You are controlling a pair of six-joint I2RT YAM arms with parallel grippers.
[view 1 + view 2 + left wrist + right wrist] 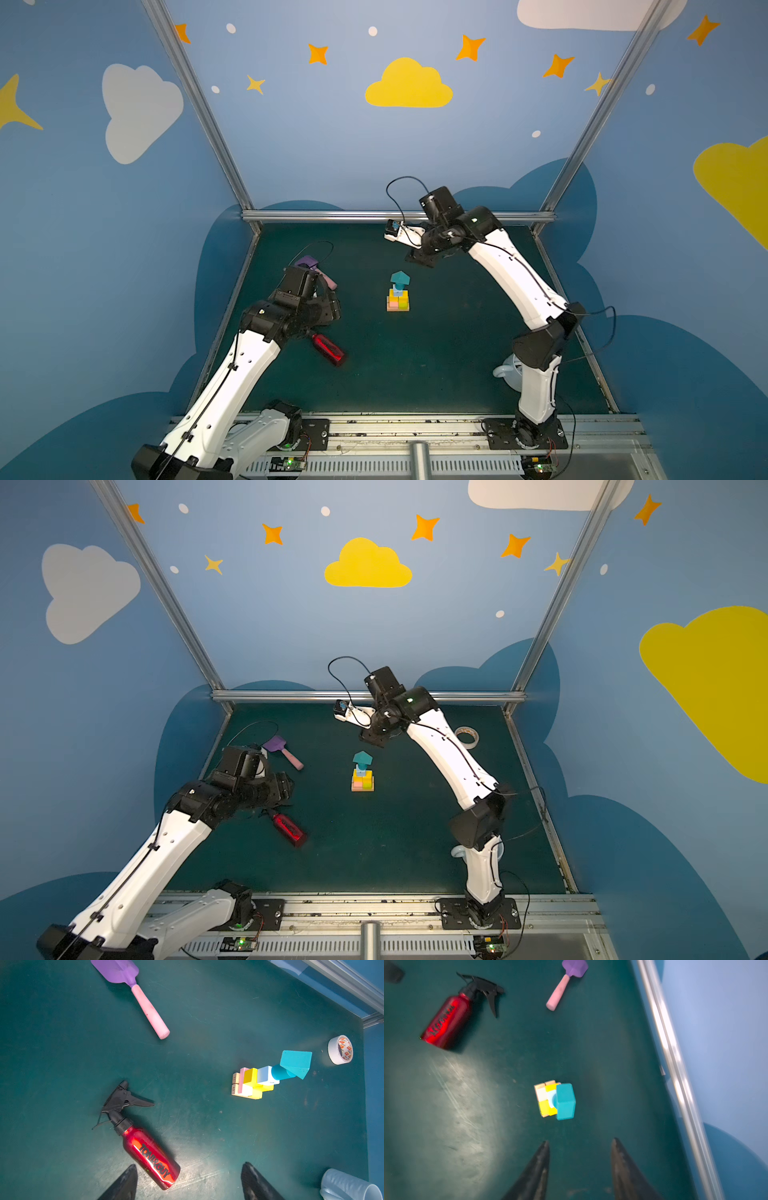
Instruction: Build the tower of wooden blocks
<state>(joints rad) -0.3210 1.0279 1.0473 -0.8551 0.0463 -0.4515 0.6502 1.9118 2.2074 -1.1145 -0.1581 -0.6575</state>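
Observation:
The tower (398, 294) stands mid-mat in both top views (363, 774). It has tan bars at the base, then pink and lime slabs, yellow cubes (250, 1077), a pale-blue cube (266, 1075), a teal cylinder (280, 1072) and a teal house-shaped block (296, 1062) on top. No gripper touches it. My left gripper (190, 1164) hovers open and empty to the left of it, over the bottle's end. My right gripper (580, 1140) hangs above and behind the tower (555, 1100), jaws apart with only mat between them.
A red spray bottle (328, 349) lies front left. A purple spatula with a pink handle (282, 750) lies back left. A tape roll (467, 735) sits back right. A pale mug (509, 372) lies behind the right arm's base. Metal rails edge the mat.

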